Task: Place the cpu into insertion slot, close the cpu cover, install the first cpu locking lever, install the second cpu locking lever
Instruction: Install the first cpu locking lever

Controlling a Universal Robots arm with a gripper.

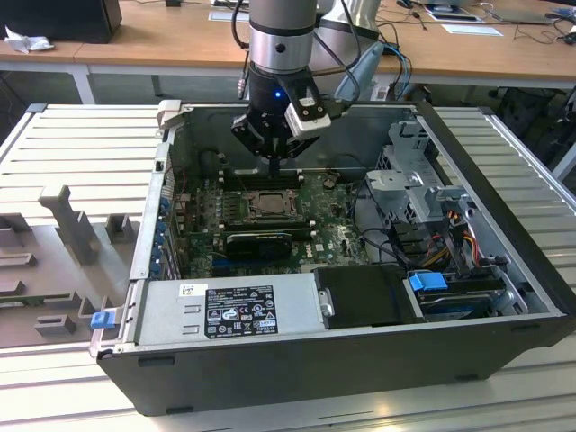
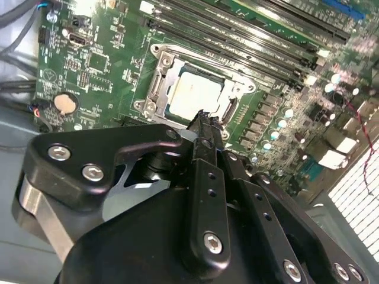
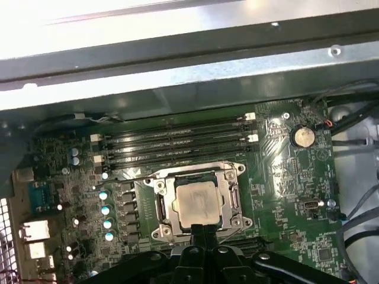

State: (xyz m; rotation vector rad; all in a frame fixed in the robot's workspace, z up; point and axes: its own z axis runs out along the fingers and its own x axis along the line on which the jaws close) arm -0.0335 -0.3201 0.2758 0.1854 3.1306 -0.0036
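The cpu [image 3: 198,204] shows its pale metal face, lying in the insertion slot [image 3: 188,175] of the green motherboard [image 1: 333,229]. The silver cpu cover [image 3: 232,201] lies flat around the chip, which shows through its square window. In the second wrist view the cpu [image 2: 195,94] and cpu cover [image 2: 159,89] sit just beyond my gripper [image 2: 204,117]. The black fingers [image 2: 207,177] are pressed together with nothing between them, and their tip hovers at the socket's edge. In the exterior view my gripper [image 1: 274,171] points down over the cpu [image 1: 268,203].
Long black memory slots [image 3: 177,139] run beside the socket. A black expansion card [image 1: 256,241], the power supply [image 1: 229,306], a drive cage [image 1: 414,180] and loose cables [image 1: 450,243] crowd the open case. A coin battery [image 3: 302,136] sits on the board.
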